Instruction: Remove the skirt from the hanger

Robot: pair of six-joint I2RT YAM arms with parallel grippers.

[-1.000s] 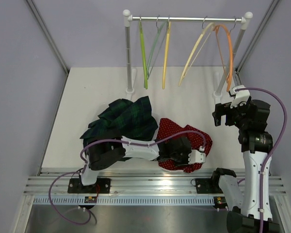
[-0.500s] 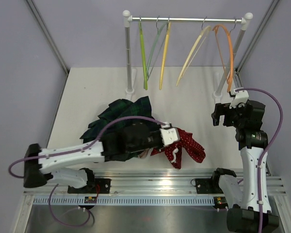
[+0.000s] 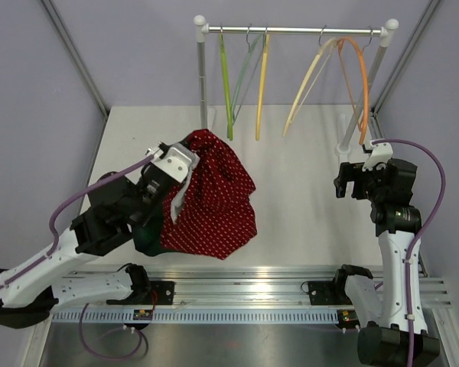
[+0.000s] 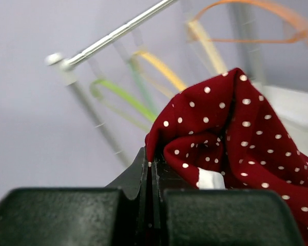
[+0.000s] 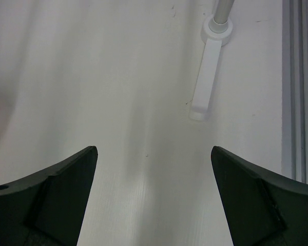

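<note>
White table (image 3: 306,191), rack (image 3: 291,30) at top of frame — left claw (image 4: 151,165) clenched on red dotted skirt (image 3: 214,200), held up centre-left. Right claw (image 5: 154,149) released, jaws wide — over table at right.

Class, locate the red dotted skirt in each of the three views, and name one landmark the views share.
Top external: red skirt left of centre, hanging from the left gripper.
Left wrist: right half, pinched in shut jaws.
Right wrist: not in it.
Shared landmark: the rack, rail upper left in left wrist, foot upper right in right wrist.
</note>
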